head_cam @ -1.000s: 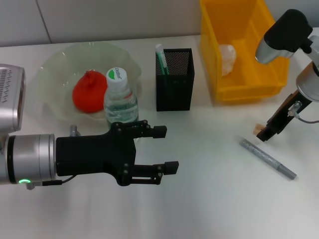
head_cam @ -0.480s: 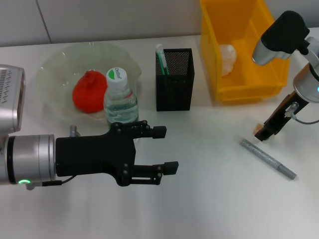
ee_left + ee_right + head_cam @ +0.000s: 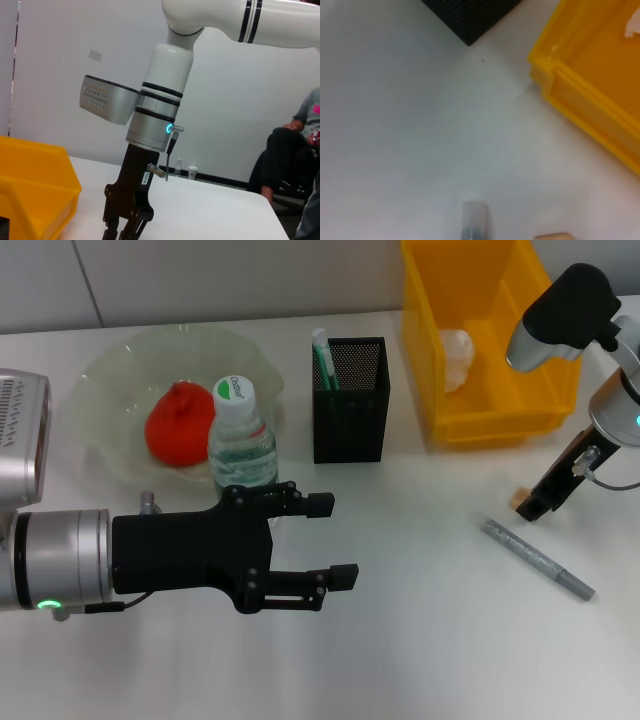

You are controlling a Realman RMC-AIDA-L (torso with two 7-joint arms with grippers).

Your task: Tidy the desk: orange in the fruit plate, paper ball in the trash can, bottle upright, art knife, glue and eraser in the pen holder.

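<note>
The lower right of the counter [image 3: 430, 640] lies open, crossed only by the grey knife [image 3: 537, 559] lying slantwise. Just above its upper end sits the eraser [image 3: 518, 500], with the right gripper [image 3: 535, 506] touching it. The yellow bin [image 3: 490, 340] walls off the upper right, and the mesh holder [image 3: 350, 400] stands beside it with a clear lane between. At lower left the left gripper [image 3: 335, 540], jaws apart, blocks the way to the bottle [image 3: 241, 440] and the plate [image 3: 110, 380] behind it.
</note>
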